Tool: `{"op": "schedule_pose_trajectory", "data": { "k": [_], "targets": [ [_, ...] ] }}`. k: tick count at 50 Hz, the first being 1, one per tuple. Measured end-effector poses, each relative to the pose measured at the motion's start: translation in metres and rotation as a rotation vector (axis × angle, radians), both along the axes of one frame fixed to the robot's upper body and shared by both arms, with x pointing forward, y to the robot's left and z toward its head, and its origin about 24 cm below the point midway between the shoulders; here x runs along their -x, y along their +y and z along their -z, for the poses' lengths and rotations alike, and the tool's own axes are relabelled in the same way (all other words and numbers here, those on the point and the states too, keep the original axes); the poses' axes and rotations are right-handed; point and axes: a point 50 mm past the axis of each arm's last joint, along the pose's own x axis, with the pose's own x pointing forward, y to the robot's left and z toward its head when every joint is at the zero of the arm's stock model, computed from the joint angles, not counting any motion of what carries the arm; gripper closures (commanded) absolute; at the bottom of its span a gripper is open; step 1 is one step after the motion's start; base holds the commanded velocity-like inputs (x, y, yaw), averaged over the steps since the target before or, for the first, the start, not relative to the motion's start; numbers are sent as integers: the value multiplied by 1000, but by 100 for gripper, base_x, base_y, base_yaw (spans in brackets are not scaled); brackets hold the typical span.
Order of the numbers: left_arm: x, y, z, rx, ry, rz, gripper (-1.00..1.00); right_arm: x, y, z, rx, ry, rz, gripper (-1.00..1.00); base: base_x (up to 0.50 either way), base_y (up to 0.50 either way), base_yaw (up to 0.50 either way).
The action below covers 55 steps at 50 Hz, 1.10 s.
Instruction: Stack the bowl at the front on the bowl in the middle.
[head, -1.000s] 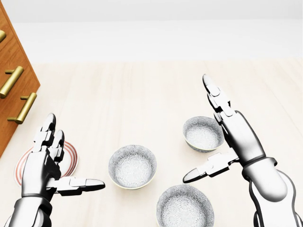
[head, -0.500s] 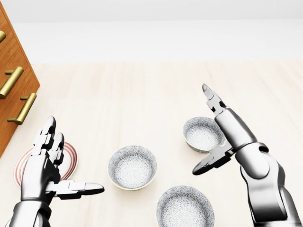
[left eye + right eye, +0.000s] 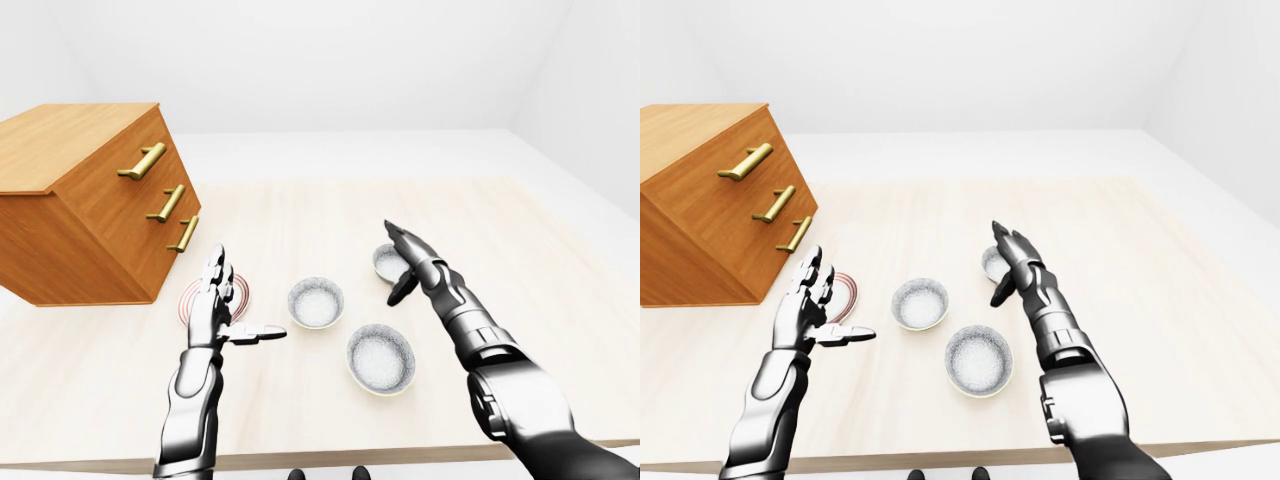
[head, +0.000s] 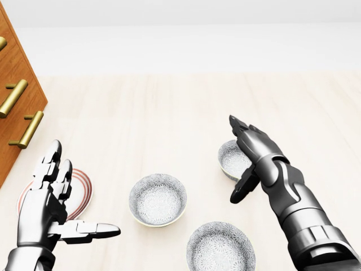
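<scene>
The stacking has not begun. All 3 bowls stand apart on the table [image 4: 169,107], and none is inside another. One bowl [image 4: 220,247] sits nearest to the table's near edge, a little right of the centre, and nothing touches it. The middle bowl [image 4: 158,199], the target, stands near it, further from that edge and to the left. The front bowl [image 4: 230,161], the one to be moved, is furthest from the near edge, toward the right side. The right hand [image 4: 256,153] hangs over this front bowl with fingers spread and holds nothing; whether it touches the rim I cannot tell. The left hand [image 4: 45,206] is also spread and empty, above the red-ringed plate [image 4: 83,191], near the chest of drawers [image 3: 90,200] at the table's left side. In my judgement most steps are left: grasp the front bowl, lift it, and set it into the middle bowl.
</scene>
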Motion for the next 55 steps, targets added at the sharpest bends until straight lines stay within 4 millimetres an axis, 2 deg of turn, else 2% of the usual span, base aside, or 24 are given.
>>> {"op": "schedule_pose_trajectory", "data": {
  "k": [20,54,55],
  "targets": [
    [4,1,1,5,2,-3,-100,2,5,19,121,122,12,-100,0,0,0],
    [9,5,-2,26,-8,-11,-100,3,7,25,238,215,30,-100,0,0,0],
    [9,6,-2,27,-8,-11,-100,3,7,25,240,216,28,-67,0,0,0]
  ]
}}
